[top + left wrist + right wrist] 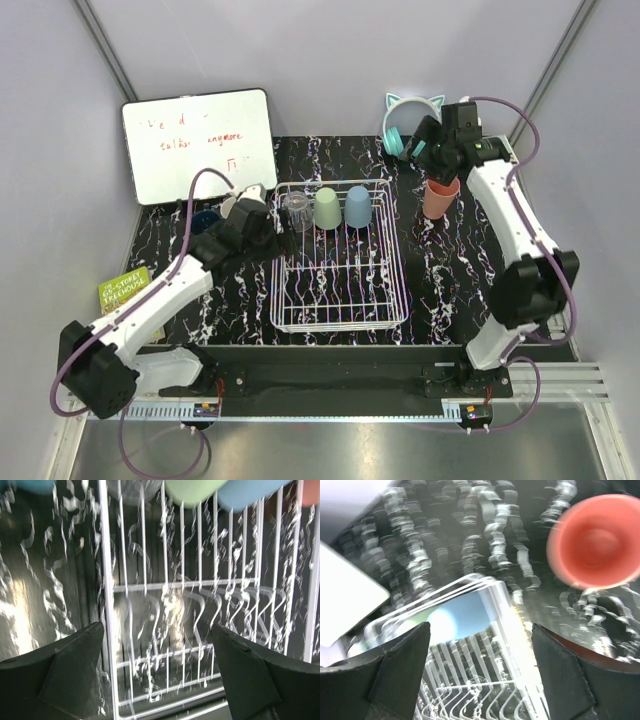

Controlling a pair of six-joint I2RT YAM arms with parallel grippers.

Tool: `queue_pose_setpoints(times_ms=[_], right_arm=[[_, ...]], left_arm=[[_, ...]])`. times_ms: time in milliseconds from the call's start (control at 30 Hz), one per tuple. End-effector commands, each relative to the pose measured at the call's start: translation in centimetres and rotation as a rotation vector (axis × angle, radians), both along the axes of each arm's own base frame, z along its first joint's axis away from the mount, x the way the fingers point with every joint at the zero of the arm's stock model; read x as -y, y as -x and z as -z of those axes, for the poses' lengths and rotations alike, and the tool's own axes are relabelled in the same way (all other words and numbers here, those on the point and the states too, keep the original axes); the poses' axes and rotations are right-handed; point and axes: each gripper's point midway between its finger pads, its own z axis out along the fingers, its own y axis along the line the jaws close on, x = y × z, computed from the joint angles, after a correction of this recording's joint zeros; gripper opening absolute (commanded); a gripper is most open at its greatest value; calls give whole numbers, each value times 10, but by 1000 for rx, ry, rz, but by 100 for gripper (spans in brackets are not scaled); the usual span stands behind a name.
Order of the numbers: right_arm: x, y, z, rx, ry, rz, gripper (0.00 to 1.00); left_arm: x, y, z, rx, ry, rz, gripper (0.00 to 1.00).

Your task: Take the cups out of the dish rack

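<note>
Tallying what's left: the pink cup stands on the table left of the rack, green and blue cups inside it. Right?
No: the pink cup stands right of the dish rack, per the top external view. The green cup and blue cup are inside.

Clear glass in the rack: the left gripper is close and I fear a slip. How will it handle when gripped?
The clear glass looks smooth and rigid, so probably slippery and breakable if dropped. It stands close beside the sage-green cup in the dish rack, so a sideways nudge may knock it into that neighbour.
</note>
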Motion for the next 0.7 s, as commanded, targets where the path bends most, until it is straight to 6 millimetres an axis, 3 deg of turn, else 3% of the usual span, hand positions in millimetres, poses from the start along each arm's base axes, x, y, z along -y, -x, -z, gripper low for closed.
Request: queue_pose_setpoints(times_ms=[0, 33, 67, 100, 133, 167, 200, 233, 267, 300, 333, 367, 400, 433, 633, 667], right_arm=[[-47, 25, -72, 282, -37, -161, 91], [-52, 32, -71, 292, -32, -172, 91], [-56, 43, -52, 263, -18, -191, 92], [-56, 50, -66, 330, -10, -178, 92], [-64, 60, -65, 345, -9, -195, 92], [-64, 65, -48, 345, 0, -186, 92], [-63, 79, -62, 397, -13, -189, 94], [-63, 92, -37, 366, -4, -198, 98], [-61, 95, -41, 410, -21, -174, 99], [-56, 110, -57, 475, -51, -166, 100], [-51, 120, -33, 448, -49, -162, 100], [-52, 127, -35, 473, -70, -171, 100], [-48, 139, -44, 510, -86, -172, 100], [-45, 145, -34, 494, -83, -175, 100], [-49, 179, -33, 497, -138, -253, 100], [-53, 184, -30, 481, -150, -280, 100]], left_arm=[[6, -44, -52, 183, -55, 7, 93], [9, -52, -47, 173, -84, 17, 93], [12, -58, -48, 175, -93, 20, 93], [17, -68, -61, 203, -93, 21, 93], [21, -78, -50, 182, -132, 36, 93], [27, -88, -61, 205, -133, 39, 93], [31, -95, -60, 206, -144, 48, 93], [36, -103, -46, 184, -180, 72, 93], [42, -112, -56, 206, -176, 78, 93], [49, -120, -44, 187, -196, 105, 93], [54, -124, -42, 186, -194, 120, 93], [61, -130, -46, 200, -182, 129, 93], [68, -134, -36, 183, -186, 149, 94], [70, -139, -35, 184, -186, 150, 94], [92, -166, -20, 183, -185, 180, 95], [96, -172, -26, 198, -177, 180, 95]])
